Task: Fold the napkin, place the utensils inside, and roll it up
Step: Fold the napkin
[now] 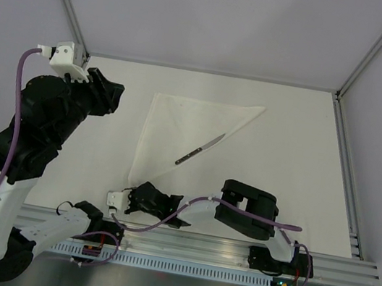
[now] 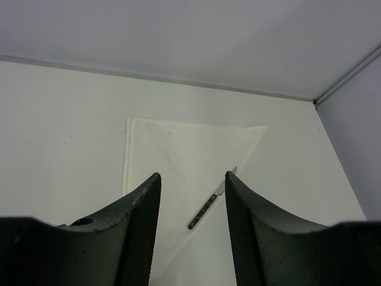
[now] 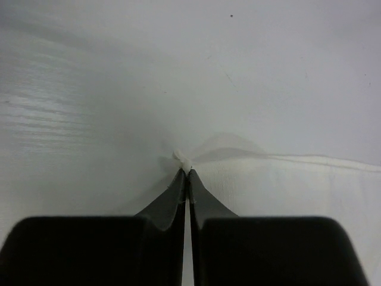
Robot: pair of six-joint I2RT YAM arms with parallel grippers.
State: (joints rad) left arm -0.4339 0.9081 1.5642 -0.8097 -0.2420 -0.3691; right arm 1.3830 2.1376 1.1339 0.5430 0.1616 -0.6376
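Both jaws of the right gripper (image 3: 186, 171) pinched the thin white triangular napkin's (image 1: 172, 121) near corner; the slim dark-grey knife (image 1: 199, 149) lay diagonally beyond, and the left gripper (image 2: 192, 176) hung spread, farther off.

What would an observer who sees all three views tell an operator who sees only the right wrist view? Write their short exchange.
Operator: Which corner of the cloth have I pinched?
Observer: The right end effector is shut on the near corner of the napkin, which is folded into a triangle.
Operator: Is any utensil there?
Observer: One knife lies along the napkin's long diagonal edge.
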